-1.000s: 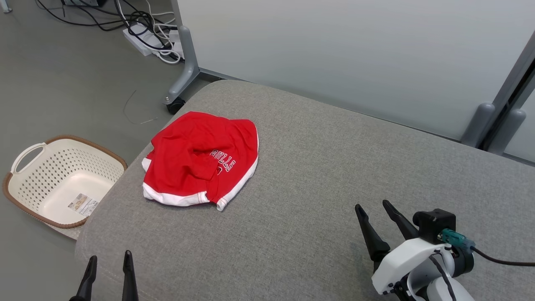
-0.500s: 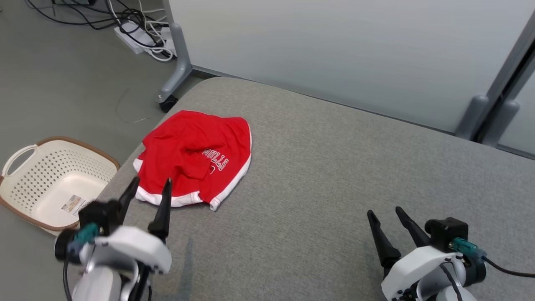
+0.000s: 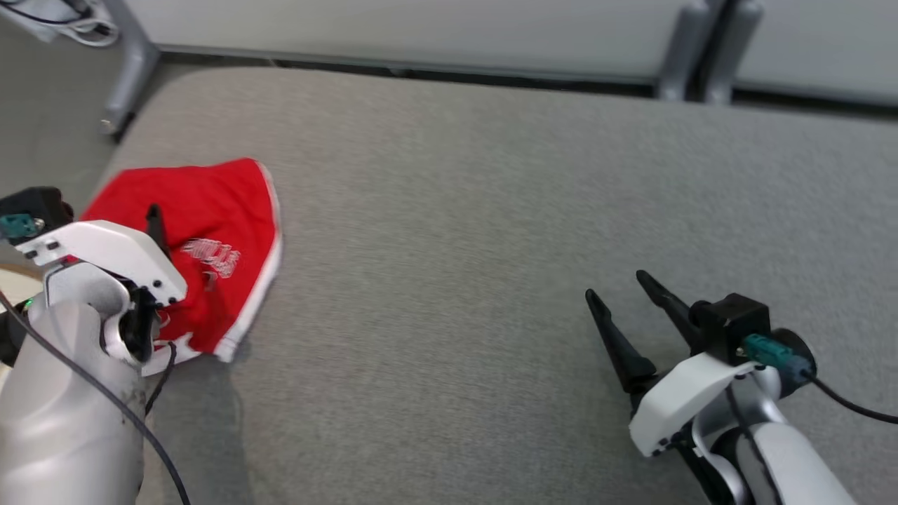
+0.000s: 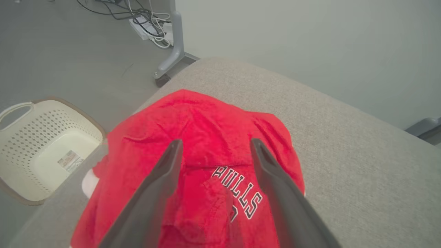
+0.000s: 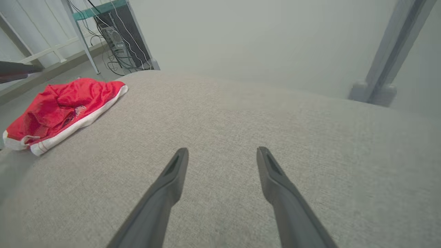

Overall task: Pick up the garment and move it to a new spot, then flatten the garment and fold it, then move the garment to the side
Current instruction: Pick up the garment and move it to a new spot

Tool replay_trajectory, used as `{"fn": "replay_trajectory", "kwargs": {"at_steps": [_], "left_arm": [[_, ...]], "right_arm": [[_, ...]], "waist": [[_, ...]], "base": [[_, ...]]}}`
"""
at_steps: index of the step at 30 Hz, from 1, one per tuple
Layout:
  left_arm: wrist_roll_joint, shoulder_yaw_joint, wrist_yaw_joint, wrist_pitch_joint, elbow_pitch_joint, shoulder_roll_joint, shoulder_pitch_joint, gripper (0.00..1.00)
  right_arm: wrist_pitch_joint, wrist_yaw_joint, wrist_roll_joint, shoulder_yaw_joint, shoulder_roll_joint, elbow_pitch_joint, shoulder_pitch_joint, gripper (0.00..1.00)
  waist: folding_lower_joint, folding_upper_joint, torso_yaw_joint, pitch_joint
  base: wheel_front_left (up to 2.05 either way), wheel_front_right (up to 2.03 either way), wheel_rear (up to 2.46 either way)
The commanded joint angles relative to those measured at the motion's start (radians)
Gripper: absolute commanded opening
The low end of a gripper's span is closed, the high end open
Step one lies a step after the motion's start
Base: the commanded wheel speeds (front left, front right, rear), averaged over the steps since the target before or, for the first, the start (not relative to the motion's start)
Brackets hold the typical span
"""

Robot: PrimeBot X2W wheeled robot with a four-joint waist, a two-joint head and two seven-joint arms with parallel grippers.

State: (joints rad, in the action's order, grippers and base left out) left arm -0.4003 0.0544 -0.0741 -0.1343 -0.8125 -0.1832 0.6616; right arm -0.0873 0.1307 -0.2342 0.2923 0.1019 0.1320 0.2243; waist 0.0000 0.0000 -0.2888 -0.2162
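The garment (image 4: 206,117) is a crumpled red piece with white trim and "BULLS" lettering, lying near the left end of the grey cushion (image 3: 456,210). My left gripper (image 4: 216,143) hangs open just above it, one finger on each side of the lettering and nothing between them. In the head view one of its fingers (image 3: 153,228) shows dark against the red garment (image 3: 217,210). My right gripper (image 3: 614,285) stands open and empty over bare cushion far to the right. From the right wrist, that gripper (image 5: 222,151) points across the cushion, with the garment (image 5: 62,103) at far left.
A cream perforated basket (image 4: 51,124) sits on the floor off the cushion's left end. A partition leg with a caster (image 4: 172,55) and a tangle of cables with a power strip (image 4: 144,24) lie behind. A grey partition (image 3: 421,28) runs along the back.
The head camera has swung, shifting the whole picture. My left arm has come up from the lower edge and reached forward over the garment. The garment lies as before.
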Motion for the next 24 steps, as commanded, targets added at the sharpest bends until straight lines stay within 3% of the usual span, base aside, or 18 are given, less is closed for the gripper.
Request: {"fn": "replay_trajectory", "kwargs": {"at_steps": [1,8,13,14,15,16,24], "left_arm": [[-0.016,0.018,-0.020,-0.028,-0.045,-0.012,0.044,1.00],[-0.042,0.026,-0.055,-0.161,-0.210,-0.038,0.176,1.00],[-0.033,-0.003,-0.029,-0.208,-0.268,-0.036,0.201,1.00],[-0.034,-0.007,-0.018,-0.212,-0.275,-0.033,0.204,0.93],[-0.032,-0.012,-0.009,-0.204,-0.278,-0.030,0.208,0.40],[-0.032,-0.016,-0.003,-0.199,-0.281,-0.029,0.211,0.00],[-0.024,-0.026,0.020,-0.151,-0.272,-0.073,0.229,0.00]], "right_arm": [[-0.018,0.000,0.008,-0.005,0.018,-0.034,0.009,1.00],[-0.060,0.000,0.033,-0.059,0.037,-0.166,-0.020,1.00],[-0.066,0.000,0.038,-0.061,0.030,-0.202,-0.021,1.00],[-0.067,0.000,0.039,-0.062,0.027,-0.204,-0.021,1.00],[-0.065,0.000,0.040,-0.063,0.025,-0.205,-0.021,1.00],[-0.064,0.000,0.041,-0.064,0.023,-0.203,-0.021,1.00],[-0.038,0.000,0.022,-0.039,0.008,-0.157,-0.017,1.00]], "waist": [[0.0000,0.0000,0.137,-0.137],[0.0000,0.0000,0.213,-0.241],[0.0000,0.0000,0.230,-0.266],[0.0000,0.0000,0.230,-0.267],[0.0000,0.0000,0.230,-0.267],[0.0000,0.0000,0.228,-0.264],[0.0000,0.0000,0.215,-0.186]], "base": [[0.00,0.00,0.00],[0.00,0.00,0.00],[0.00,0.00,0.00],[0.00,0.00,0.00],[0.00,0.00,0.00],[0.00,0.00,0.00],[0.00,0.00,0.00]]}}
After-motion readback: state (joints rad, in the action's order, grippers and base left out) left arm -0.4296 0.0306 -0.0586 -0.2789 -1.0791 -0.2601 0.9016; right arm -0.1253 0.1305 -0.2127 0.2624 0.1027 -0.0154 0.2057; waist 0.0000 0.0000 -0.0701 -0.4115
